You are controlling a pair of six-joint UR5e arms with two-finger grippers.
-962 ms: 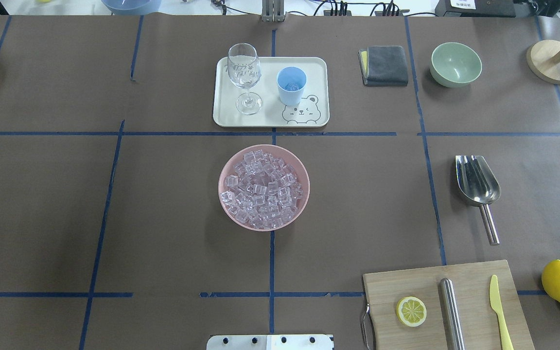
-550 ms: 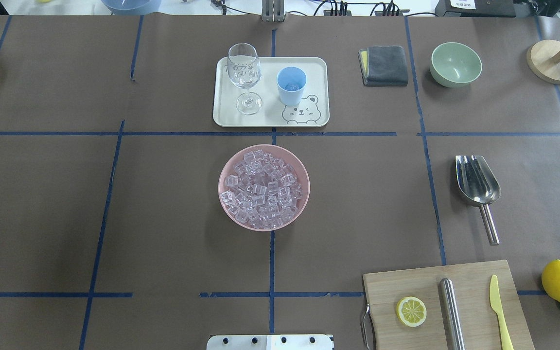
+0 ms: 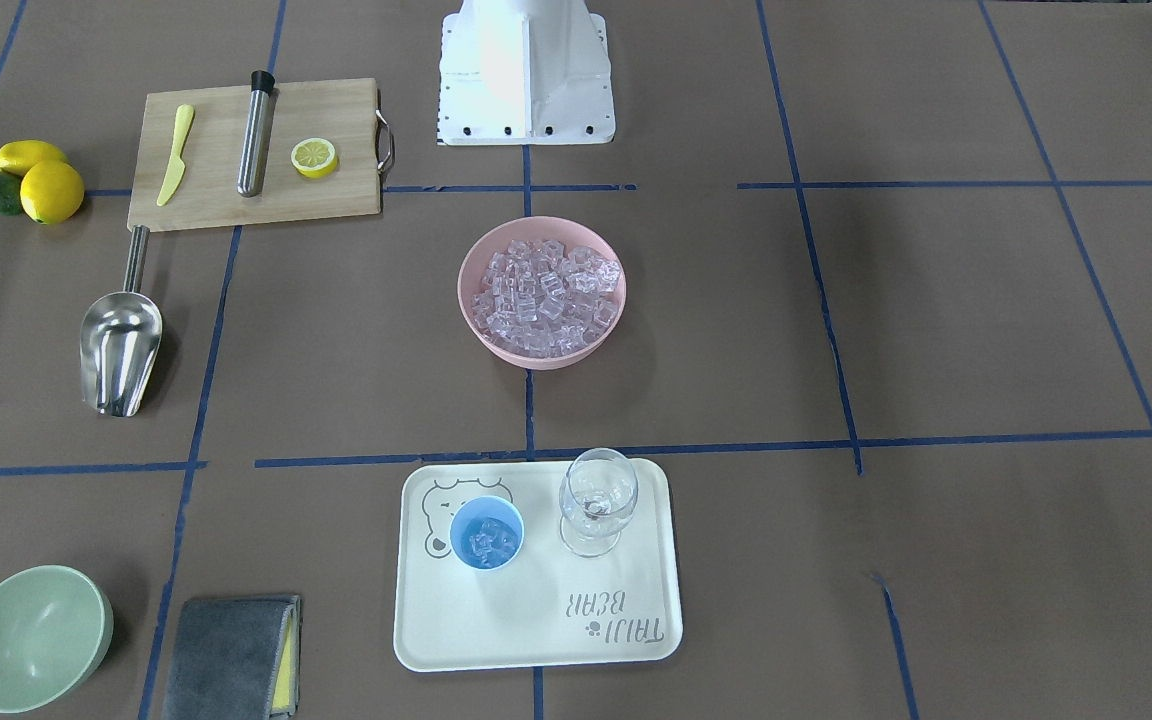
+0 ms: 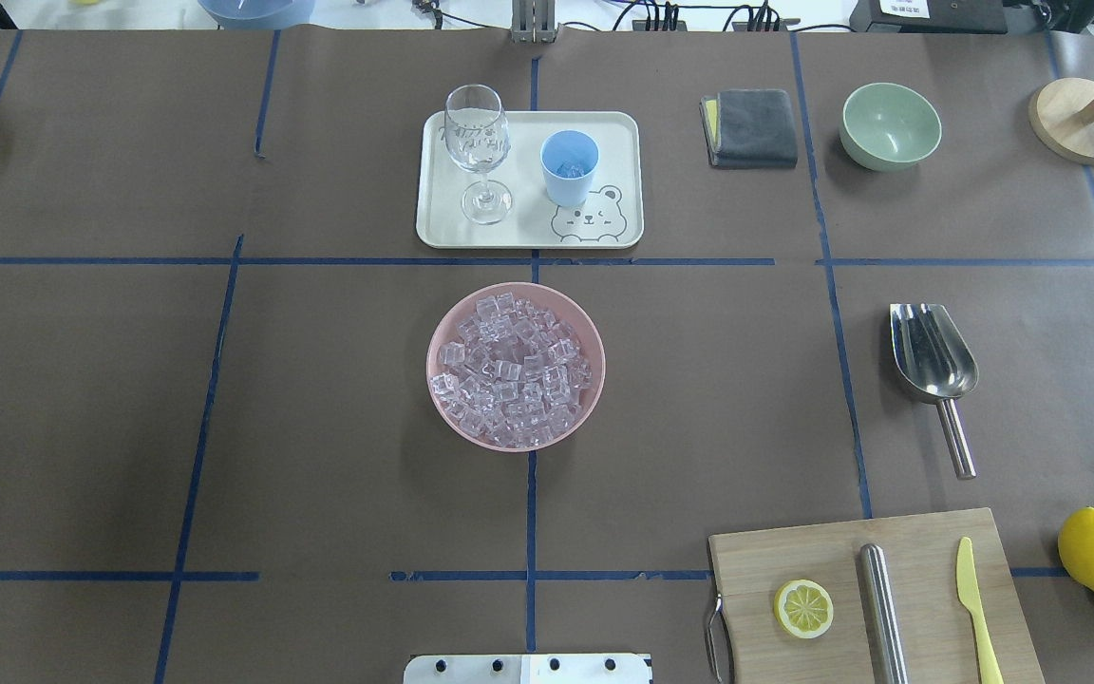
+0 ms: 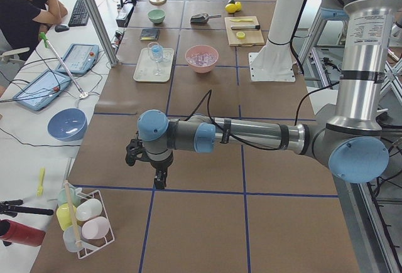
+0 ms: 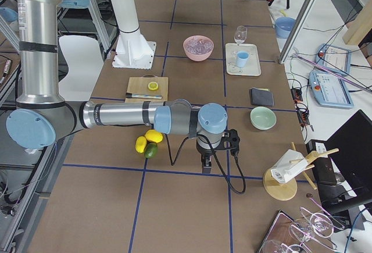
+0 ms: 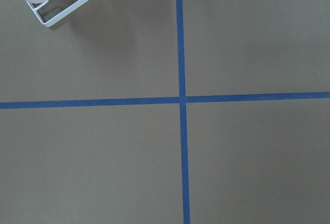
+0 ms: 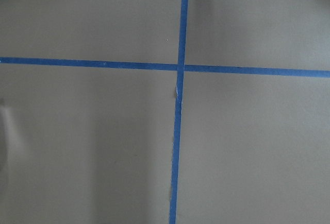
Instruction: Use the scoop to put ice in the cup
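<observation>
Showing the parked state: your left gripper (image 5: 159,179) and right gripper (image 6: 204,163) appear only in side views, so you cannot tell how far either is open, but both are holding nothing. Nothing has shifted since a second ago. Well apart from the right gripper lies the shiny stainless-steel scoop (image 4: 934,356), unheld. Beyond it, clear glassy ice cubes (image 4: 514,370) fill a round pink bowl (image 3: 536,355), and the small light-blue plastic cup (image 4: 569,185) already holds several. Judgement: task probably finished.

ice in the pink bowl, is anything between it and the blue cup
Nothing visible blocks it. Between the ice and the cup lie only bare table and the tray with its low rim; the wine glass stands beside the cup, off that line.
</observation>
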